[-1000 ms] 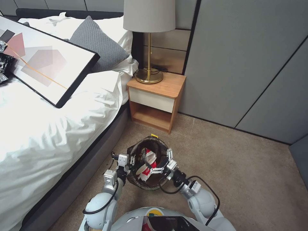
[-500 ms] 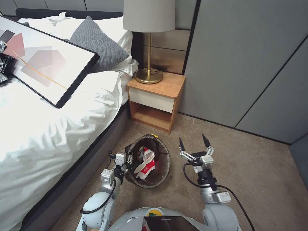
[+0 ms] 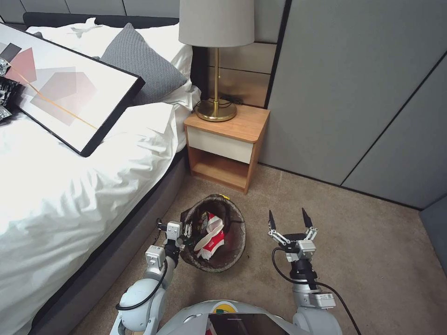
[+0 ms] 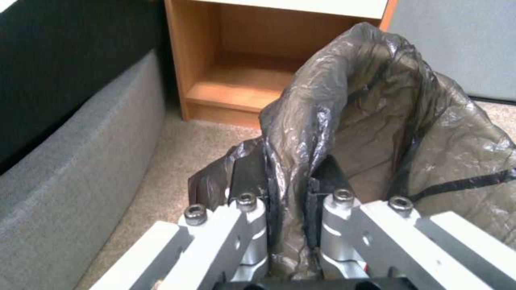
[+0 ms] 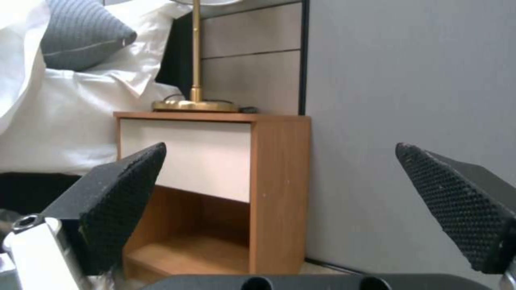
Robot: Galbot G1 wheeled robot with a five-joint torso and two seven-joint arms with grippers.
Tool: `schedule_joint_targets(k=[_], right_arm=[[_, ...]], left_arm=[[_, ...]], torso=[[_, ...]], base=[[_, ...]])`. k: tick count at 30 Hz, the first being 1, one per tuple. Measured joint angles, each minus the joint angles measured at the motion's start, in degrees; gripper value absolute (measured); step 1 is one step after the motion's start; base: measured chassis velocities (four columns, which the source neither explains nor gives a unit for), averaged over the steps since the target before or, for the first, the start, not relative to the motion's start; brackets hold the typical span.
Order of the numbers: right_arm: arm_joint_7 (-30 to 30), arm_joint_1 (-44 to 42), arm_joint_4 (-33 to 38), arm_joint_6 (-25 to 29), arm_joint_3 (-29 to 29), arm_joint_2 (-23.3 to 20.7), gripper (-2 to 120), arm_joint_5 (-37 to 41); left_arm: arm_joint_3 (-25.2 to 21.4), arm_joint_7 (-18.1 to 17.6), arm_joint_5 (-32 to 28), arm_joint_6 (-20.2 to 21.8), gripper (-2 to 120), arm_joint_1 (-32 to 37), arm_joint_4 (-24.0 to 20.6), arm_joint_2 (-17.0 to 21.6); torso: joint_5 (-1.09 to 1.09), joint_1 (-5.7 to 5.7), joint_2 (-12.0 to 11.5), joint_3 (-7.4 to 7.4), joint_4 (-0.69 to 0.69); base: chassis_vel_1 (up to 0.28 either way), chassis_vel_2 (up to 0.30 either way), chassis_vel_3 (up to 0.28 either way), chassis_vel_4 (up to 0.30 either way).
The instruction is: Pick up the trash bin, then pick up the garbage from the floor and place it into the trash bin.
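The trash bin [image 3: 233, 223], lined with a dark brown bag, hangs just above the carpet between the bed and my right arm. My left gripper [image 3: 187, 231] is shut on its near-left rim; in the left wrist view its fingers [image 4: 250, 177] pinch the bag-covered rim [image 4: 301, 133]. Inside the bin lies garbage: red-and-white paper cups [image 3: 212, 235] and a bit of yellow wrapper. My right gripper [image 3: 287, 218] stands open and empty over the carpet to the right of the bin, its black pads [image 5: 126, 189] wide apart.
A wooden nightstand [image 3: 227, 146] with a brass lamp [image 3: 216, 70] stands just beyond the bin. The bed [image 3: 70, 186] with a framed picture [image 3: 60, 88] runs along the left. Grey wall panels [image 3: 363, 93] close the right. Open carpet [image 3: 363, 260] lies to the right.
My right gripper swung out to the right and now stands open over the carpet. The bin has shifted slightly in my left gripper.
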Motion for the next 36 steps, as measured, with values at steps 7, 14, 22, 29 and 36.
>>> schedule_joint_targets(k=[7, 14, 22, 29, 36], right_arm=[[0.1, 0.8, -0.9, -0.1, 0.2, 0.1, 100, -0.1], [-0.7, 1.4, -1.7, 0.2, 0.4, 0.3, 100, -0.1], [-1.3, 1.8, -1.9, 0.2, 0.6, 0.4, 100, -0.1], [-1.4, 1.9, -1.9, 0.3, 0.7, 0.4, 100, -0.1], [-1.5, 2.1, -2.0, 0.6, 0.9, 0.4, 100, -0.1]], left_arm=[[0.0, 0.0, 0.1, 0.0, 7, 0.2, -0.4, -0.1], [0.0, 0.0, 0.3, 0.0, 7, 0.4, -0.7, -0.1], [0.0, -0.1, 0.5, 0.0, 7, 0.4, -0.7, -0.3], [0.0, -0.1, 0.5, 0.0, 7, 0.4, -0.7, -0.3], [0.0, -0.1, 0.5, 0.0, 7, 0.3, -0.6, -0.3]], torso=[[0.0, 0.0, 0.0, 0.0, 0.0], [0.0, 0.0, 0.0, 0.0, 0.0], [0.0, 0.0, 0.0, 0.0, 0.0], [0.0, 0.0, 0.0, 0.0, 0.0], [0.0, 0.0, 0.0, 0.01, -0.02]], base=[[0.0, 0.0, 0.0, 0.0], [0.0, 0.0, 0.0, 0.0], [-0.038, 0.04, 0.044, -0.048], [-0.113, 0.105, 0.135, -0.124], [-0.049, 0.037, 0.043, -0.052]])
